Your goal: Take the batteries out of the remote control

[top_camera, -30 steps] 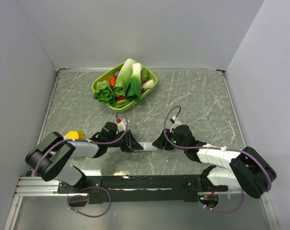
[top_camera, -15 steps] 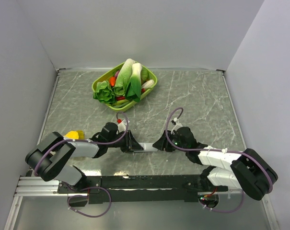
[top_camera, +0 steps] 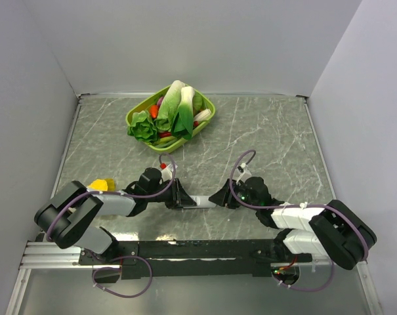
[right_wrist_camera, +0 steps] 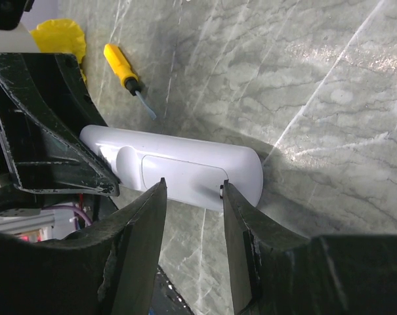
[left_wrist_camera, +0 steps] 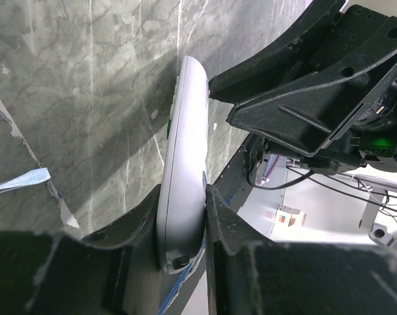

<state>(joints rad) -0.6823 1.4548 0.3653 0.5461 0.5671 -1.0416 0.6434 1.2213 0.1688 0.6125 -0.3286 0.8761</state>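
Lettering is hard to find: a small orange-and-white label (left_wrist_camera: 287,213) in the background of the left wrist view is too small to read, and the remote control (right_wrist_camera: 185,164) shows no legible marking.

The remote control is a slim white bar with rounded ends, held left to right over the near middle of the grey marbled table (top_camera: 270,138), between the two arms. It is a little above the surface. Its upper face in the right wrist view carries a rectangular panel outline, and its edge in the left wrist view shows small dark green marks. The batteries cannot be seen in any view.

The left gripper (left_wrist_camera: 183,203) is closed on the remote's left end, one finger (left_wrist_camera: 136,223) on each long side. The right gripper (right_wrist_camera: 193,190) has its jaws apart, the tips over the near edge of the panel at the right end; contact cannot be told.

A yellow-handled screwdriver (right_wrist_camera: 124,71) lies on the table beyond the remote, near a yellow object (right_wrist_camera: 59,36) partly hidden behind the left arm. A green basket (top_camera: 210,117) of vegetables sits at the far side.
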